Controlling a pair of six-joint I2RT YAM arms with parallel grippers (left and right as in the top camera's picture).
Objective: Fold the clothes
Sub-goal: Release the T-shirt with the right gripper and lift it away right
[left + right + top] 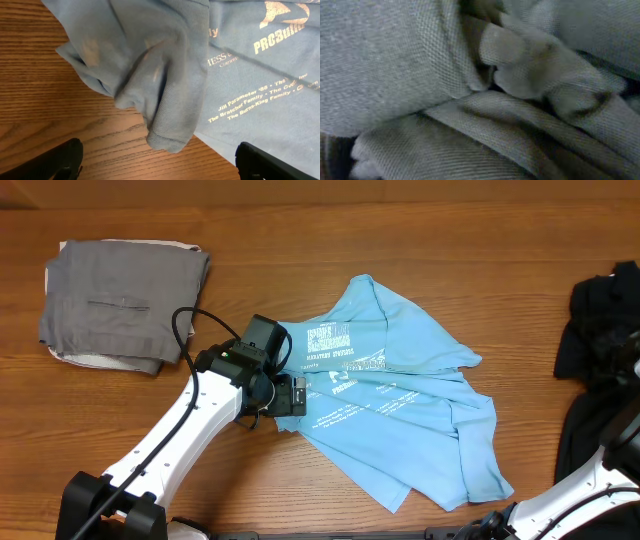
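One light blue T-shirt (420,430), one folded grey garment (125,305), one dark clothing heap (600,330), two robot arms (185,425) (590,485).

T-shirt (280,75) — "The Burns-King Family", "The Bratcher Family"

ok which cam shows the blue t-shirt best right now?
Overhead: nearly the whole light blue T-shirt shows, crumpled on the table, white print up. Left wrist gets only a bunched edge and some print lines up close. Right wrist fills with close-up woven fabric; cannot tell whether it is this shirt.
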